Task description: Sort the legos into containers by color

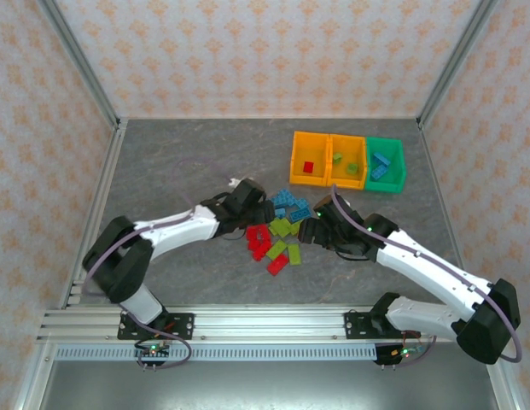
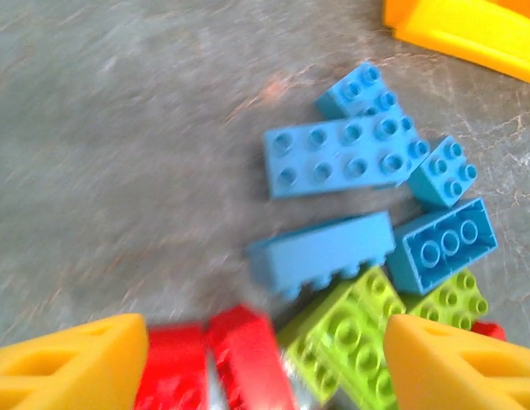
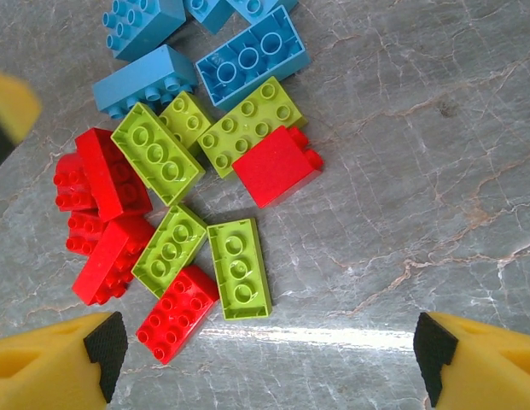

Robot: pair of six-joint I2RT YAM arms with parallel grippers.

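The legos lie in a loose pile (image 1: pixel 280 231) of red, light blue and lime green bricks at mid table. My left gripper (image 1: pixel 261 213) is at the pile's left edge, open. Its yellow fingers (image 2: pixel 68 363) straddle a red brick (image 2: pixel 247 359) and a lime brick (image 2: pixel 358 337), with blue bricks (image 2: pixel 341 154) beyond. My right gripper (image 1: pixel 314 229) hangs open at the pile's right side. Between its fingertips (image 3: pixel 469 359) is mostly bare table, a lime brick (image 3: pixel 239 266) and a red brick (image 3: pixel 177 313) just ahead. The containers (image 1: pixel 347 161) stand at the back right.
The left orange bin (image 1: pixel 311 158) holds a red brick, the middle orange bin (image 1: pixel 348 162) lime bricks, the green bin (image 1: pixel 386 164) blue ones. An orange bin corner (image 2: pixel 469 30) shows beyond the blue bricks. Aluminium frame posts and patterned walls enclose the table (image 1: pixel 179 171).
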